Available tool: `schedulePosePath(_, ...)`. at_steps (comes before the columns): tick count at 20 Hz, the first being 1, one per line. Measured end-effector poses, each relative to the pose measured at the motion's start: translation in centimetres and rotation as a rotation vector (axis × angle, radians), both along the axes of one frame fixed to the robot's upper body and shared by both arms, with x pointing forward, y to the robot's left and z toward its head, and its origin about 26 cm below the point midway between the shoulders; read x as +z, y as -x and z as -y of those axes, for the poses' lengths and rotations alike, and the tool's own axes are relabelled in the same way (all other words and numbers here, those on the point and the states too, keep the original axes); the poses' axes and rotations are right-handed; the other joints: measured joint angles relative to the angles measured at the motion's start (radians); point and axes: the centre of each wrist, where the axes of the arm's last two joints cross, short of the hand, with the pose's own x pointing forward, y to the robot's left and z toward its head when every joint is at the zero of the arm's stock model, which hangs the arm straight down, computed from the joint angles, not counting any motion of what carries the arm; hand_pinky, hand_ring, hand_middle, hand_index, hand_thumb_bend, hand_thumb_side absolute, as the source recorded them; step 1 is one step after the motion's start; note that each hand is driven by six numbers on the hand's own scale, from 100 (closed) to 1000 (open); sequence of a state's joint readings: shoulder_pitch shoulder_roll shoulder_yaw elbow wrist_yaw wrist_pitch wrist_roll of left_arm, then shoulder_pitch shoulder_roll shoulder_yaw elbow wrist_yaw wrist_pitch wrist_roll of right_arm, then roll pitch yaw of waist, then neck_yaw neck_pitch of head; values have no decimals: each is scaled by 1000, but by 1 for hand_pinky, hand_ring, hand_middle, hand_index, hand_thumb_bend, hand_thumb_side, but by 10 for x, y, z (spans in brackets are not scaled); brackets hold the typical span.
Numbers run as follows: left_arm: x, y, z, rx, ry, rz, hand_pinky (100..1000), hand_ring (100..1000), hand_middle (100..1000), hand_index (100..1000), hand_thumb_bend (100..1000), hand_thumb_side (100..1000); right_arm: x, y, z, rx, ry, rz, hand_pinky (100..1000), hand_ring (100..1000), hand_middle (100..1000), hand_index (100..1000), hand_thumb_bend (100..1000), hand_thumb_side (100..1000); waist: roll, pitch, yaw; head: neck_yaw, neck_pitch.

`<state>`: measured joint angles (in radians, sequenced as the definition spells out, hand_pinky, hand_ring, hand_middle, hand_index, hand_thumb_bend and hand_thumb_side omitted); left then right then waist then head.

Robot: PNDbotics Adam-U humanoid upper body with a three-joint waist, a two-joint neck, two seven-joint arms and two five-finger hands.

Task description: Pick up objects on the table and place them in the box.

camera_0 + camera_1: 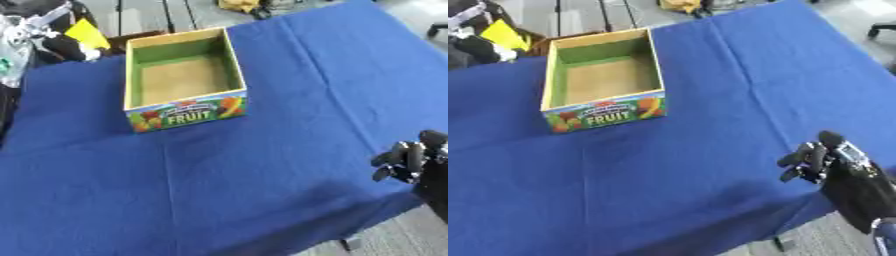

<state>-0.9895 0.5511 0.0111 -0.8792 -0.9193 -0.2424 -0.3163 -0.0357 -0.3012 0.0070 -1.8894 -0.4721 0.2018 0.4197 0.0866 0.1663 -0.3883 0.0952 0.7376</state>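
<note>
A cardboard box [184,80] stands on a table covered by a blue cloth [262,165], towards the far left part of the table and well back from the near edge. The box is open at the top, with green inner walls and a bare brown bottom; nothing lies inside it. Its near wall carries a bright fruit picture and the word FRUIT. The box sits a little askew to the table's edges.

The robot's right hand [837,172] shows at the near right corner of the table, over the cloth's edge and well apart from the box. It is black, its fingers [802,161] bent inward at the tips and bunched together, and it holds nothing. It does not touch the cloth.

The left hand shows in both views.

The cloth has long creases running from the far edge to the near one. Beyond the far left corner of the table there is a yellow sheet [87,33] with something dark around it that cannot be made out.
</note>
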Motion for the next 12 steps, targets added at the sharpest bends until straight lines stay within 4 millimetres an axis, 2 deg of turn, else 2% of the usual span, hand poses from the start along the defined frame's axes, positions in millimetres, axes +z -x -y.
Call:
schedulePosePath(6, -18, -7, 45, -124, -30, -29, 477, 304, 308, 583, 153, 175, 1, -1, -2, 10, -3, 0, 559, 643, 471, 390, 100, 686, -2, 3, -10, 11, 0)
schedulePosePath(12, -48, -9, 68, -190, -58, -87, 505, 341, 342, 621, 169, 227, 2, -2, -2, 17, -4, 3, 560, 642, 471, 391, 100, 690, -2, 6, -17, 18, -2)
